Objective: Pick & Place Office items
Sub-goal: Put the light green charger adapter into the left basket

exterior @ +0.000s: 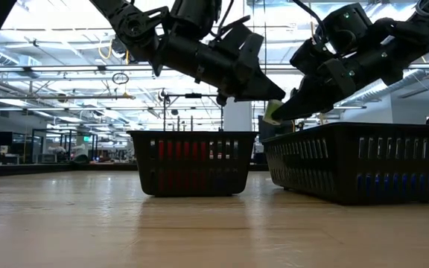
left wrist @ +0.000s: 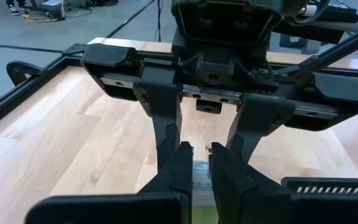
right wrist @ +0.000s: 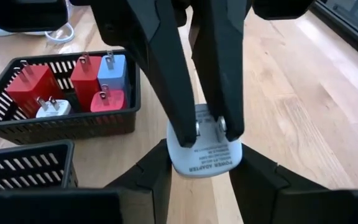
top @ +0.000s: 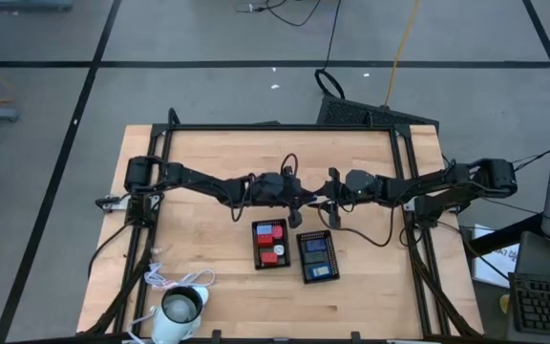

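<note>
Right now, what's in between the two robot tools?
A yellow-green power adapter, seen in the right wrist view: the left tool pinches its prongs, the right tool holds its body.

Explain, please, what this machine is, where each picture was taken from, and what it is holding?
It is a robot with two dark arms, each ending in a two-finger gripper, at a wooden table. One picture looks straight down, one looks level across the tabletop, and two come from cameras on the wrists. The arms meet mid-table. The right gripper holds a pale adapter by its body, and the left gripper is shut on its prongs, probably a handover. One black tray holds red and pale plugs, a second tray holds blue ones, and a white cup stands apart.
</note>
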Robot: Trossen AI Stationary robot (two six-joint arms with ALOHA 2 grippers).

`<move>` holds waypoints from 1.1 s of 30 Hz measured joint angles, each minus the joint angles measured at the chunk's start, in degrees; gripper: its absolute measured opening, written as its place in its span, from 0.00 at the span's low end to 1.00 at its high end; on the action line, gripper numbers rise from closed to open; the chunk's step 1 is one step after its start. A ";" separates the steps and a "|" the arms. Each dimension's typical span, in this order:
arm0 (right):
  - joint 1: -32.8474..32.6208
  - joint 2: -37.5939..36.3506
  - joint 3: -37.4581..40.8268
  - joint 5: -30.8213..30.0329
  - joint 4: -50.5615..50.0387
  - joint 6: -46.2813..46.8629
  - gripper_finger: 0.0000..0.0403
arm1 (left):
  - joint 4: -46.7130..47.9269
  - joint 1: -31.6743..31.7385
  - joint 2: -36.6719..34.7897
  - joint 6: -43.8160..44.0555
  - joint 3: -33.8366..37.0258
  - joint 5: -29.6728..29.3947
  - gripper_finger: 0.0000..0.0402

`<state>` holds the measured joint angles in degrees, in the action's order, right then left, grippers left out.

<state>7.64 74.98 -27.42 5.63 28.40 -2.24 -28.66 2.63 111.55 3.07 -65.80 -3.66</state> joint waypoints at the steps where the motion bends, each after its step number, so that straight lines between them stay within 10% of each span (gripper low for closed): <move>1: 0.00 0.00 0.00 0.01 -0.04 0.00 0.31 | -0.20 0.13 0.00 0.00 0.02 0.39 0.07; 26: 0.00 -0.22 -0.17 0.20 0.02 1.09 0.49 | 22.92 -9.26 -16.98 -1.80 0.91 0.72 0.07; 33: 0.00 -0.22 -0.15 0.18 0.08 1.09 0.49 | 8.05 -16.58 -16.85 3.30 12.54 0.70 0.07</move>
<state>7.64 74.76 -27.57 5.80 28.48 -1.15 -20.61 -13.96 94.69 6.37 -53.26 -2.96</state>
